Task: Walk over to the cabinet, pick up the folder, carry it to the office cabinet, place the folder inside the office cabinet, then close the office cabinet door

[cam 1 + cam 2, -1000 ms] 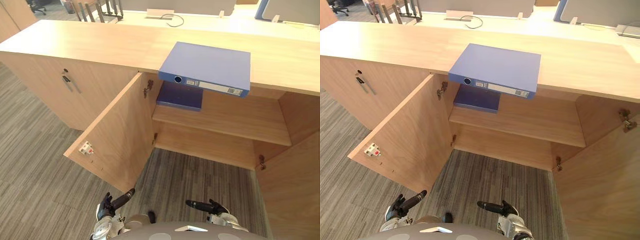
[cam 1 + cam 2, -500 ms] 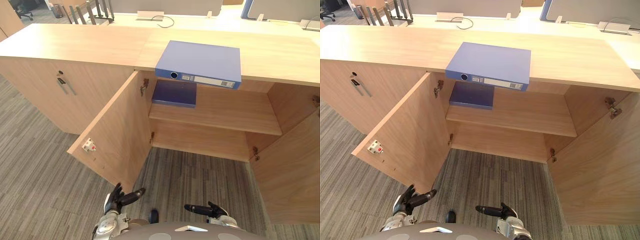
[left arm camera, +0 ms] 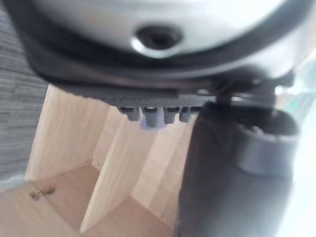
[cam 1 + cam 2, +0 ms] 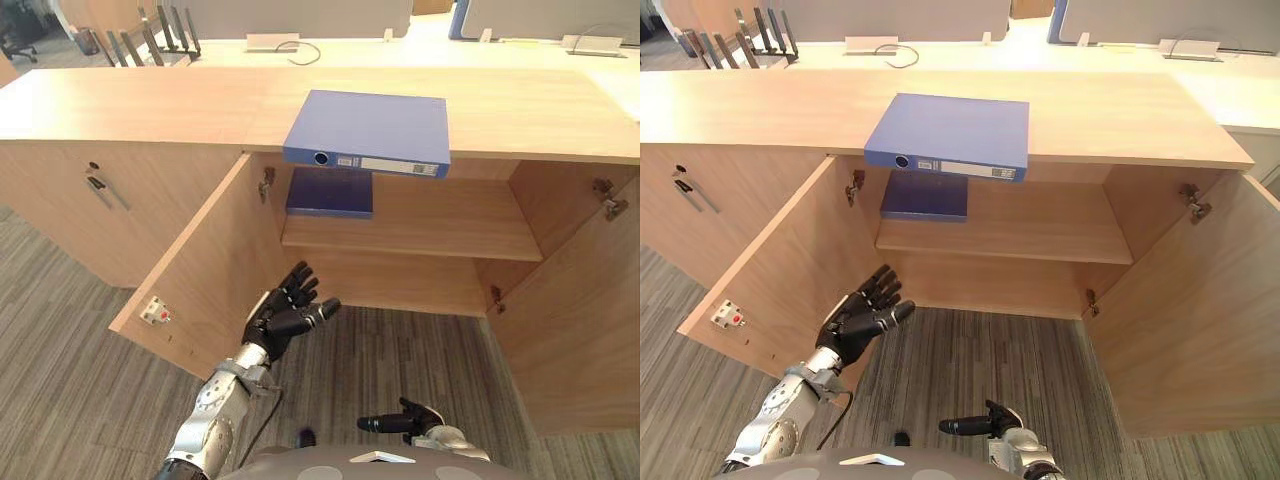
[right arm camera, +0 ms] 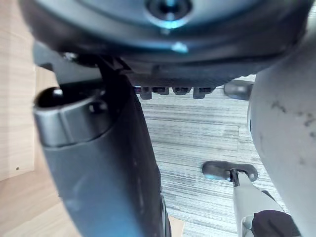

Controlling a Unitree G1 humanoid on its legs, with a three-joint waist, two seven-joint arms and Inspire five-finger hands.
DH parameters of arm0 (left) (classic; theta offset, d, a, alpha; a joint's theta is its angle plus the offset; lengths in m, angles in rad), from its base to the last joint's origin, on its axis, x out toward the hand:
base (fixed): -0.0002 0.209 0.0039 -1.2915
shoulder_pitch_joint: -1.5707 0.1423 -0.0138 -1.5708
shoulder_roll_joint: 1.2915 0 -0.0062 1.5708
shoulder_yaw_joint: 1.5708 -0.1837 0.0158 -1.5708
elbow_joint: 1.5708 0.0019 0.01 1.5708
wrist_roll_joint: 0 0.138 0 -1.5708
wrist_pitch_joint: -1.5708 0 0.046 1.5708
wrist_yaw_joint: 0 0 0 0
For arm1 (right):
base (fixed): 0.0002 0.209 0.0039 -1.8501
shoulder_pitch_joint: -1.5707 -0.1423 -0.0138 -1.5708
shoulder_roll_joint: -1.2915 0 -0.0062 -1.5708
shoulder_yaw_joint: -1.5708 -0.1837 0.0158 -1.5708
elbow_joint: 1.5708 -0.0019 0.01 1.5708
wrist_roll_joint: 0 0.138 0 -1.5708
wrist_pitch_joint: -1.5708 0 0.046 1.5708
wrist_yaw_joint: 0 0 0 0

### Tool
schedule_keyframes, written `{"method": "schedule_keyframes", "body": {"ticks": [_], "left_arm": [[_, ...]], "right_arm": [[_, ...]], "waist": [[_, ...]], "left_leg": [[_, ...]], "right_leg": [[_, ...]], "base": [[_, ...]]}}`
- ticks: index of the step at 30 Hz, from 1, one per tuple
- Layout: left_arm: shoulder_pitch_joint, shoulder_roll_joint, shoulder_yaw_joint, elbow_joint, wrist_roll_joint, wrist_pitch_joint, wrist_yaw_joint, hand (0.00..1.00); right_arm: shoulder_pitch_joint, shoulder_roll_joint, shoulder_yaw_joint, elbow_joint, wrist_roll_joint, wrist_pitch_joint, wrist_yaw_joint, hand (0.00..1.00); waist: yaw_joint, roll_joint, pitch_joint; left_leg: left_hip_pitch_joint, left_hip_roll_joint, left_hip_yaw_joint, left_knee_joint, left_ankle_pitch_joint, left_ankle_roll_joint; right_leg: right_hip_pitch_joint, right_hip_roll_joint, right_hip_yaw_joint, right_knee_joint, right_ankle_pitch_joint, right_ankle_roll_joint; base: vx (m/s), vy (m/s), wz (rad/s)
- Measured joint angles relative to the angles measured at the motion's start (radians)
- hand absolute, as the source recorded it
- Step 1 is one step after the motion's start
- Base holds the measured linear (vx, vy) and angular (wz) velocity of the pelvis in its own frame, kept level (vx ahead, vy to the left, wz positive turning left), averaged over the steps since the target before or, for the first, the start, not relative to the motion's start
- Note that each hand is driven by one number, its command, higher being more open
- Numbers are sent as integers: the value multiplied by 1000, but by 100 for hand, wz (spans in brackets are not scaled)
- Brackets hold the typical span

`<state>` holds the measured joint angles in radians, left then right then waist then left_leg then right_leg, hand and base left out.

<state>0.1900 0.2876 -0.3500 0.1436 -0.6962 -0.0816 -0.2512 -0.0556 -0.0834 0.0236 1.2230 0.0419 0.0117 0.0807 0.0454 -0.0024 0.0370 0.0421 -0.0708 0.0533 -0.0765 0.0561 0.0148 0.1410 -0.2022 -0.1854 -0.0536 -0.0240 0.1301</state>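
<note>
A blue folder (image 4: 368, 132) lies flat on the wooden cabinet top (image 4: 180, 98), its spine overhanging the front edge above the open compartment. A second blue folder (image 4: 330, 192) rests on the inner shelf (image 4: 430, 222) at its left end. My left hand (image 4: 283, 317) is raised in front of the open left door (image 4: 205, 270), fingers spread and straight, holding nothing, well below the folder. My right hand (image 4: 405, 422) stays low near the bottom edge, fingers straight, empty.
Both cabinet doors stand open: the left one swings out toward me, the right door (image 4: 585, 320) out at the right. A shut cabinet door with a handle (image 4: 105, 190) lies further left. Grey carpet (image 4: 400, 350) covers the floor. Desks and cables (image 4: 300, 50) sit behind the cabinet.
My left hand has risen from the bottom edge to mid-height before the left door, fingers still spread. The camera has shifted so the cabinet sits more centred. The folders have not moved.
</note>
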Motion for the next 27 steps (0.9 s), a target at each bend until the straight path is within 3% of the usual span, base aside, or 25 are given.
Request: {"method": "schedule_keyframes", "body": {"ticks": [9,18,22,27], "left_arm": [[9,67,-74,-275,-16,27,-20,100],[10,88,-76,-387,-38,43,1,100],[16,36,-31,-531,79,40,54,100],[9,-96,114,-669,407,-92,242,100]], "right_arm": [[-9,-10,67,27,2,1,7,100],[-12,-13,64,51,4,1,22,100],[-15,-12,43,78,6,1,22,100],[4,-1,6,78,15,-2,12,100]], "waist": [[5,-6,-11],[15,-10,-23],[36,-28,-25],[41,-46,-36]], "left_leg": [[1,6,19,-6,-1,-3],[-1,7,17,-6,0,-2],[-5,7,16,-6,-1,-2],[-18,7,7,5,-3,-4]], "right_leg": [[-15,3,21,-3,7,0],[-8,4,20,-19,15,11],[-9,5,21,-19,14,10],[-14,5,20,-11,12,8]], "base": [[-47,0,-8],[0,0,0],[7,-14,2],[-29,-21,5]]}}
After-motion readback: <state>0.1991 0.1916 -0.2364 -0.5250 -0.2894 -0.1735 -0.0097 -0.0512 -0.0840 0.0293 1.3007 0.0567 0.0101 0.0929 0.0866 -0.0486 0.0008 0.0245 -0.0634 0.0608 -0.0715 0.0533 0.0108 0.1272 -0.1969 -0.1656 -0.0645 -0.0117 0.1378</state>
